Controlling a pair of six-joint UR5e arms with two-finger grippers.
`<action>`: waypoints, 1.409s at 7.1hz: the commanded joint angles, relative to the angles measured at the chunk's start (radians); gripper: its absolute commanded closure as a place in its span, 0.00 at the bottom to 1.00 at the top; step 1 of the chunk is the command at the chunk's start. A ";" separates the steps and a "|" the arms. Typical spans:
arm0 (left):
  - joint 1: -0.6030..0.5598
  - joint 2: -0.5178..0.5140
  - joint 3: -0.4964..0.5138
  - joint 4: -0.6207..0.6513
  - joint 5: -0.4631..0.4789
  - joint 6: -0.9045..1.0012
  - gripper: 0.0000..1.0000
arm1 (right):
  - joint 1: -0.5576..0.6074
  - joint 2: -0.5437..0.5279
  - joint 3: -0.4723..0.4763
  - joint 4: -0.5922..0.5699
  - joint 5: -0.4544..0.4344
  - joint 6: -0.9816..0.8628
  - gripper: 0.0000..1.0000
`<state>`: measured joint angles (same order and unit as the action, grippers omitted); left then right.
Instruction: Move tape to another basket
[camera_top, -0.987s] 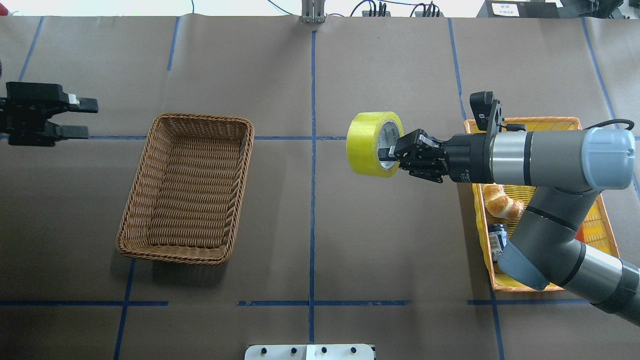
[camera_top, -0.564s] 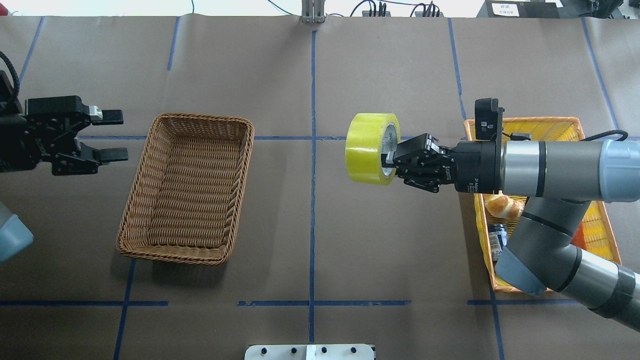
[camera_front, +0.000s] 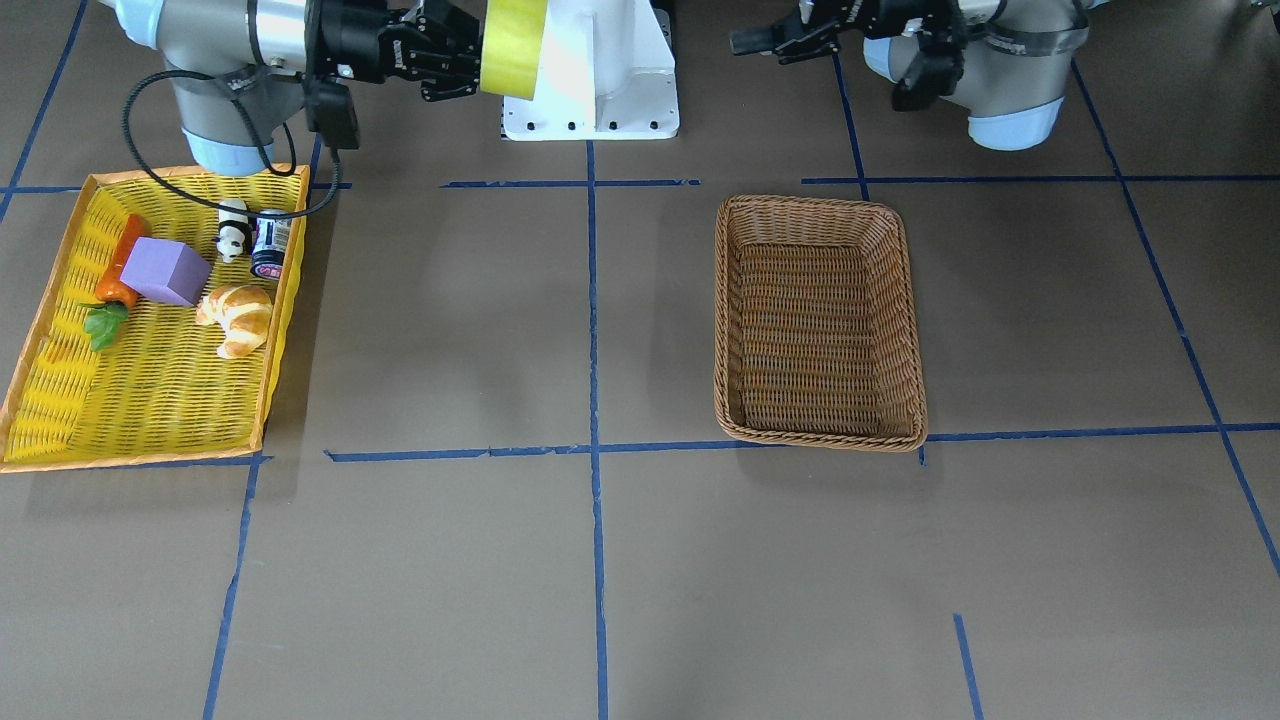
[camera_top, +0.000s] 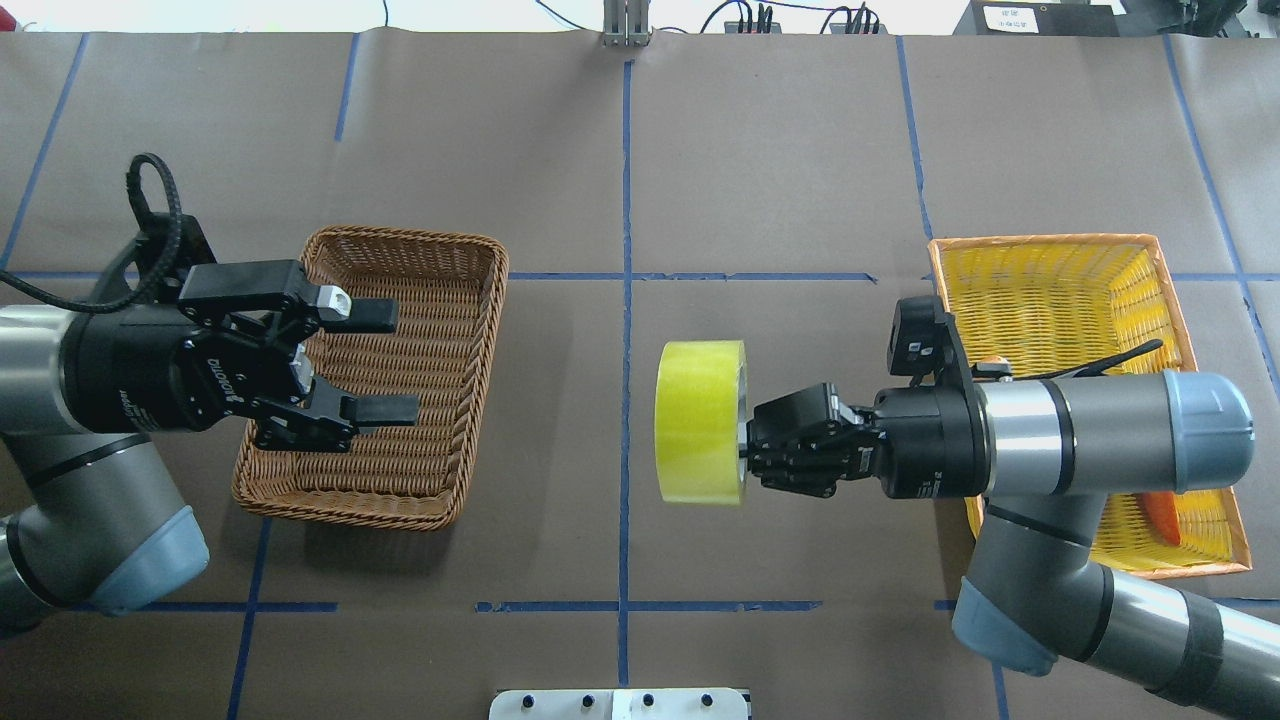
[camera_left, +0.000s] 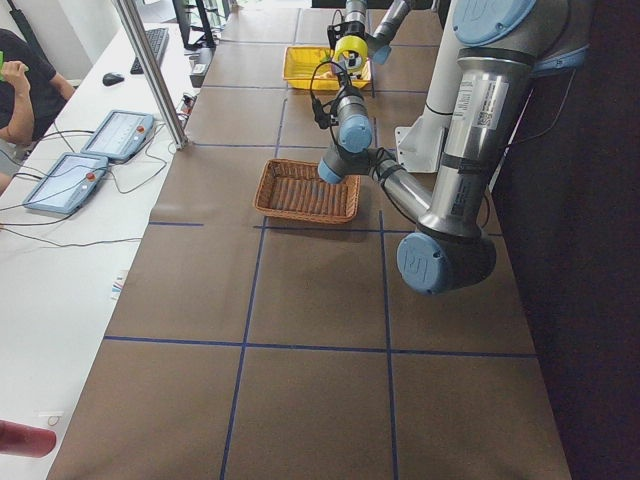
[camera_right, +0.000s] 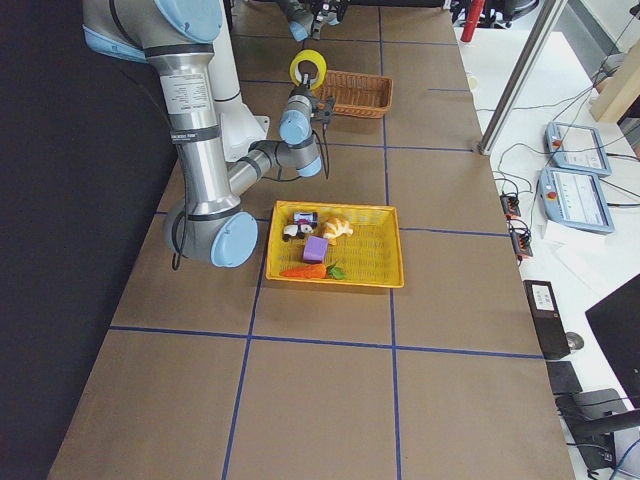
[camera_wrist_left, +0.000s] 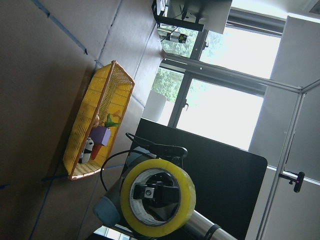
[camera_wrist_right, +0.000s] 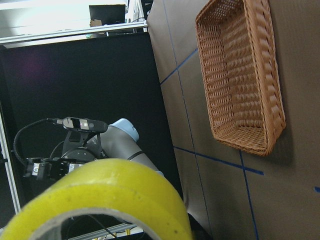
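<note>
right tool (camera_top: 745, 455): clamped on the tape (camera_top: 700, 422) through its core | tape: on edge, held above the table (camera_top: 800, 150), just right of frame centre | left tool (camera_top: 400, 362): fingers spread wide, overlapping the basket (camera_top: 440, 515) at centre left in the overhead view | yellow tray (camera_top: 1050, 245): right side, well apart from the basket

tape (camera_top: 700, 420): translucent yellow, with a white inner core (the core shows in the left wrist view)
basket (camera_top: 340, 508): brown woven wicker, braided rim
tray (camera_front: 130, 458): bright yellow weave, orange rim
table (camera_top: 800, 150): brown paper crossed by a grid of blue lines
left gripper (camera_top: 400, 362): black, white patch on the far finger
right gripper (camera_top: 750, 450): black
right arm (camera_top: 1080, 445): silver and dark grey, pale blue cap
block (camera_front: 166, 270): purple
carrot (camera_front: 118, 275): orange, green leaves
croissant (camera_front: 237, 317): golden brown, pale bands
panda (camera_front: 233, 238): black and white
</note>
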<state>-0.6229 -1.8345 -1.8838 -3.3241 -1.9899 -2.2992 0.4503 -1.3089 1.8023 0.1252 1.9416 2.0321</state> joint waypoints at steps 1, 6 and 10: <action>0.064 -0.046 0.002 0.008 0.002 0.001 0.00 | -0.073 0.014 -0.001 0.008 -0.001 -0.004 0.99; 0.129 -0.100 0.022 0.029 0.008 0.003 0.00 | -0.122 0.080 -0.018 -0.009 -0.038 -0.004 0.99; 0.207 -0.120 0.022 0.029 0.088 0.011 0.00 | -0.147 0.095 -0.037 -0.009 -0.079 -0.007 0.99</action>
<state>-0.4337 -1.9447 -1.8621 -3.2958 -1.9216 -2.2894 0.3079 -1.2166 1.7749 0.1167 1.8731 2.0265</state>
